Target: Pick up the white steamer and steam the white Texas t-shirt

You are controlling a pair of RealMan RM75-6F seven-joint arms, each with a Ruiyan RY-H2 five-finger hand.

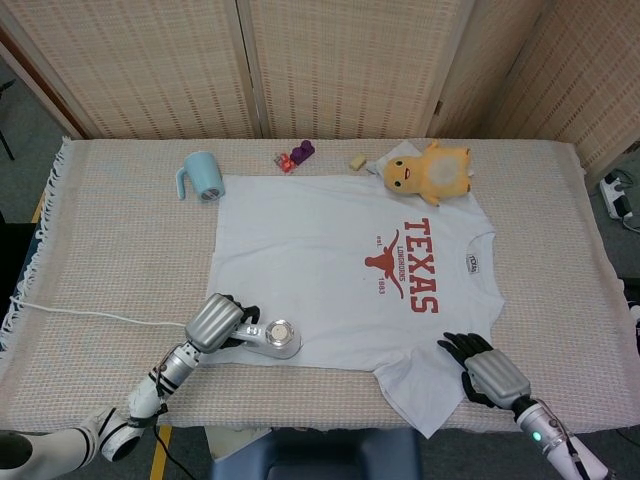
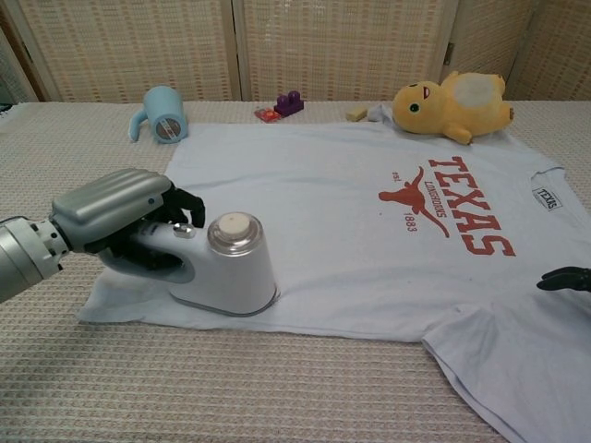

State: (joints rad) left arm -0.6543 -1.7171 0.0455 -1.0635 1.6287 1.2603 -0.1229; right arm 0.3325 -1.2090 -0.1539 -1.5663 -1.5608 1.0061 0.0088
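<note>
Head view: the left robot hand (image 1: 215, 322) grips the white steamer (image 1: 273, 338), which rests on the white Texas t-shirt (image 1: 345, 285) at its 7 o'clock corner. The right robot hand (image 1: 488, 370) rests on the shirt's 5 o'clock sleeve, fingers spread, holding nothing.

Chest view: the steamer (image 2: 226, 274) stands upright on the shirt hem (image 2: 277, 318), its handle enclosed by the left robot hand (image 2: 120, 221).

The head view looks steeply down from above the near table edge, facing the woven folding screen (image 1: 330, 65) behind, and takes in the whole beige cloth-covered table (image 1: 120, 230). The chest view sits low and closer, looking obliquely down across the tabletop toward the same screen (image 2: 332, 46). Both views share the white t-shirt with red Texas print (image 1: 330, 270) (image 2: 360, 240), the light blue mug (image 1: 200, 175) (image 2: 162, 113) and the yellow plush toy (image 1: 432, 172) (image 2: 452, 103).
</note>
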